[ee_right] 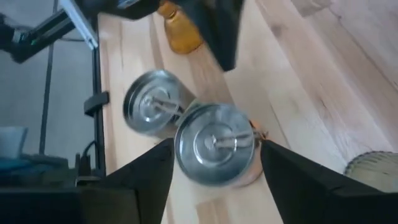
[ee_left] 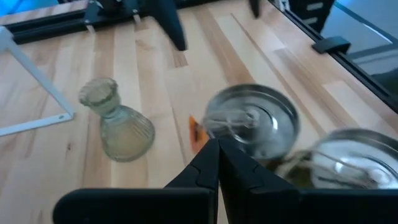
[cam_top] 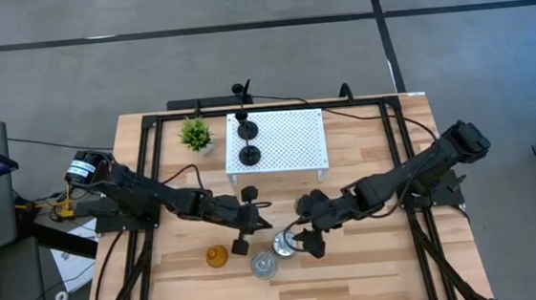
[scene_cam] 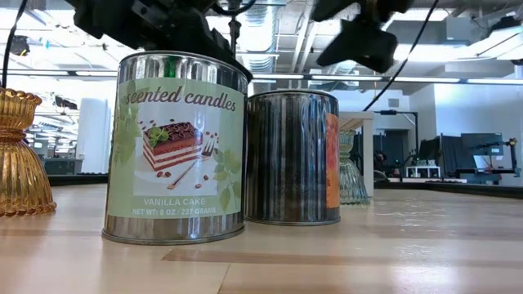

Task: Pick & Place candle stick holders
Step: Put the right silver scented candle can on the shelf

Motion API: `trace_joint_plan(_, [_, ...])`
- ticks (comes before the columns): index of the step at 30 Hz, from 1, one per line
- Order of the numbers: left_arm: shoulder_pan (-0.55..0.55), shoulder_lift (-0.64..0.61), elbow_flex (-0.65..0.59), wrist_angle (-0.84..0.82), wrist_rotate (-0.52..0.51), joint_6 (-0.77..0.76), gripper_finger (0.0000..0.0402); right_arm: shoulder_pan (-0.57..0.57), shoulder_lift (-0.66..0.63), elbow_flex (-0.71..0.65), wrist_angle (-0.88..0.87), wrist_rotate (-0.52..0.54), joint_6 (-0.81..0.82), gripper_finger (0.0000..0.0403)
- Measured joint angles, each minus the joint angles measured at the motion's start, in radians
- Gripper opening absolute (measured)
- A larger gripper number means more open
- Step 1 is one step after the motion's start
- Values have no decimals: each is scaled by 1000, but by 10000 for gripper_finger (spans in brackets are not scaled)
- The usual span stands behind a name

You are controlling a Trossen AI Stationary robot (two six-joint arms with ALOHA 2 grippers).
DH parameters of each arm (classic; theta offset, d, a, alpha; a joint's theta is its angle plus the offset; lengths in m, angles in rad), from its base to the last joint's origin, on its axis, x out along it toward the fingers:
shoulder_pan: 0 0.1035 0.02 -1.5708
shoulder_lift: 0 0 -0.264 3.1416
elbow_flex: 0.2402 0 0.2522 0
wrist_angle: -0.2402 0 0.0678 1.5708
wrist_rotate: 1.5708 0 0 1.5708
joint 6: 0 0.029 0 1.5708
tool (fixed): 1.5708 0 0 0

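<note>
Amber ribbed holder (scene_cam: pixel 16 155). Pale green-labelled tin (scene_cam: pixel 176 147) with cake picture, silver rims. Second silver tin (scene_cam: pixel 292 157), orange label strip. Greyish-olive ribbed bell holder (ee_left: pixel 118 121). Two black sticks (cam_top: pixel 247 140) on white perforated stand (cam_top: pixel 291 139). Green plant (cam_top: pixel 195 133). Light wood table (cam_top: pixel 373 266), black frame.

**Bright room, blurry wrist pics**

Light comes from long ceiling lamps (scene_cam: pixel 458 80) up top in the low view. The table (cam_top: pixel 374 276) is lit evenly w/ only soft, small shadows. The shiny tin (scene_cam: pixel 173 147) w/ the cake label shows bright glare streaks. Both wrist views are blurry; the silver lid (ee_right: pixel 214 144) looks smeared, and the far room is hazy.
</note>
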Motion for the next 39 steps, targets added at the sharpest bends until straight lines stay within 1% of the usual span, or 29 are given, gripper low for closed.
trace_joint_plan(3, [-17, -9, 0, -24, 0, 0, 5, -20, 34, 28, -3, -7, 46, 220])
trace_joint_plan(6, [-31, -18, 0, -44, -1, 0, 5, -39, 77, 49, -45, -29, 70, 211])
trace_joint_plan(9, [-41, -25, 0, -75, 0, 0, 5, -49, 111, 63, -71, -31, 96, 202])
trace_joint_plan(13, [-48, -25, 0, -76, 0, 0, 5, -55, 146, 63, -82, -40, 113, 191])
trace_joint_plan(25, [-47, -25, 0, -78, -1, 0, 5, -43, 154, 64, -123, -59, 123, 162])
trace_joint_plan(35, [-47, -25, 0, -78, -1, -1, 5, -37, 154, 64, -131, -60, 121, 160])
trace_joint_plan(39, [-47, -25, 0, -78, -1, -4, 5, -37, 179, 63, -133, -58, 120, 161])
